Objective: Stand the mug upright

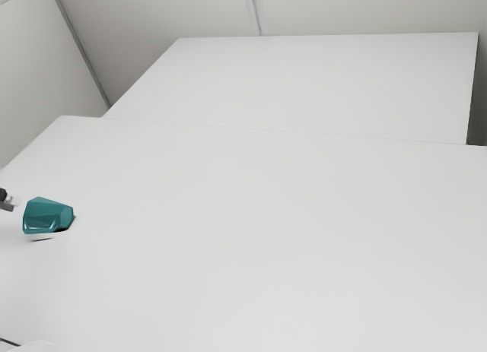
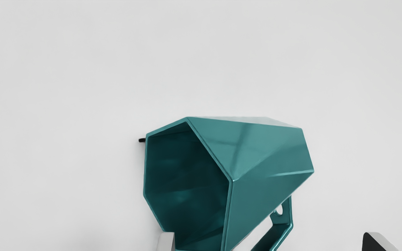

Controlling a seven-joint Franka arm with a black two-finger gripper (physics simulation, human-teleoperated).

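Observation:
My gripper (image 1: 14,203) reaches in at the exterior view's left edge, just beside the teal faceted mug (image 1: 48,216), which lies on its side on the white table (image 1: 251,230). In the wrist view the mug (image 2: 257,153) has its open mouth angled toward the camera, and its handle shows along the lower side. The gripper (image 2: 269,241) is open, its two fingertips wide apart at the bottom edge. One fingertip overlaps the mug's rim in that view; whether they touch I cannot tell. Part of the mug's lower side is cut off there.
A second white surface (image 1: 304,82) lies beyond the table's far edge. A small dark piece (image 2: 141,140) shows beside the mug's rim. At the exterior view's lower left corner are a pale rounded object (image 1: 38,347) and a thin dark line.

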